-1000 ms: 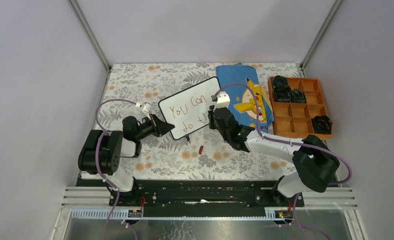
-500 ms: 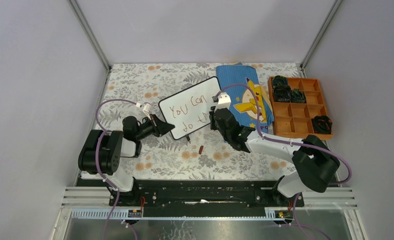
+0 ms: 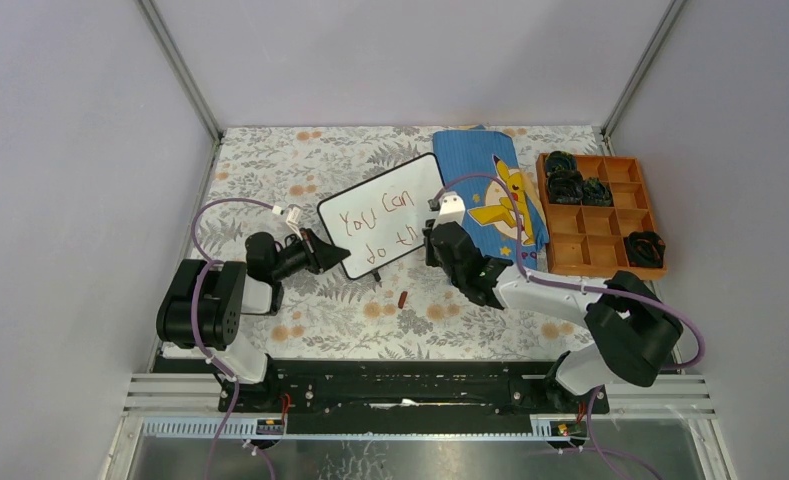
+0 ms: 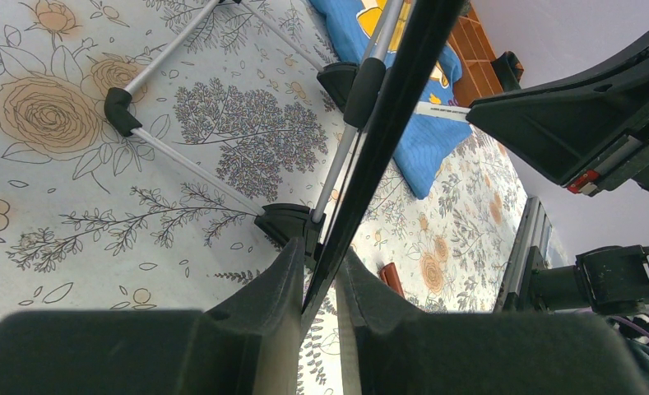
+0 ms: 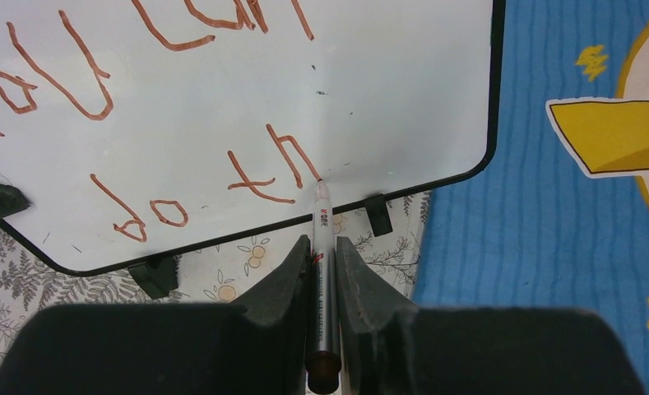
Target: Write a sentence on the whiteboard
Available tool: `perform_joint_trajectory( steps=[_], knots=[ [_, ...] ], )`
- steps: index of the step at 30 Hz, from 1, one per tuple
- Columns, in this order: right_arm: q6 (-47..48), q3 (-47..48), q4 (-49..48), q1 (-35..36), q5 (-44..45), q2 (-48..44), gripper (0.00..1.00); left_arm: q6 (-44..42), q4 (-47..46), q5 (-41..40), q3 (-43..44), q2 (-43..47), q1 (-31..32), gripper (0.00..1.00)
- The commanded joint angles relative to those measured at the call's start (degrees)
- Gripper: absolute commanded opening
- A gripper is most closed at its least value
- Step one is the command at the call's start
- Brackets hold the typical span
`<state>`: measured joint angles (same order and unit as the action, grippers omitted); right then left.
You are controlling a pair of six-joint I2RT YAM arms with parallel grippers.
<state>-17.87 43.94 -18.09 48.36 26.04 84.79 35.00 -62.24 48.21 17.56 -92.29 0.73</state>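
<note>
The whiteboard (image 3: 382, 215) stands tilted on small black feet at the table's middle; it also fills the right wrist view (image 5: 247, 107). Red-brown writing (image 5: 181, 107) reads "You can" above "do th". My right gripper (image 5: 322, 247) is shut on a silver marker (image 5: 321, 280) whose tip touches the board at the foot of the "h". My left gripper (image 4: 319, 271) is shut on the whiteboard's black near-left edge (image 4: 387, 123); in the top view it sits at the board's left corner (image 3: 322, 255).
A blue cloth with a yellow cartoon figure (image 3: 495, 195) lies right of the board. An orange compartment tray (image 3: 600, 212) with black items stands far right. A small red-brown marker cap (image 3: 402, 298) lies on the floral tablecloth in front of the board.
My right gripper has shifted slightly right and toward the near edge along the lower line, and the "h" stroke has been added. The left arm and board have not moved.
</note>
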Motion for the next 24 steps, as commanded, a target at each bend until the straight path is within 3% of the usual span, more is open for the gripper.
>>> perform_joint_trajectory(
  steps=[1, 10, 24],
  knots=[
    [-0.8, 0.0, 0.3, -0.7, 1.4, -2.8, 0.00, -1.8, 2.2, -1.4, 0.5, -1.0, 0.5, 0.25],
    [-1.4, 2.3, 0.2, -0.8, 1.0, -7.2, 0.00, -1.8, 2.2, -1.4, 0.5, -1.0, 0.5, 0.25],
    [-2.5, 5.8, -0.5, -2.4, -1.0, -4.1, 0.00, -1.9, 2.4, -1.5, 0.5, -1.0, 0.5, 0.25]
  ],
)
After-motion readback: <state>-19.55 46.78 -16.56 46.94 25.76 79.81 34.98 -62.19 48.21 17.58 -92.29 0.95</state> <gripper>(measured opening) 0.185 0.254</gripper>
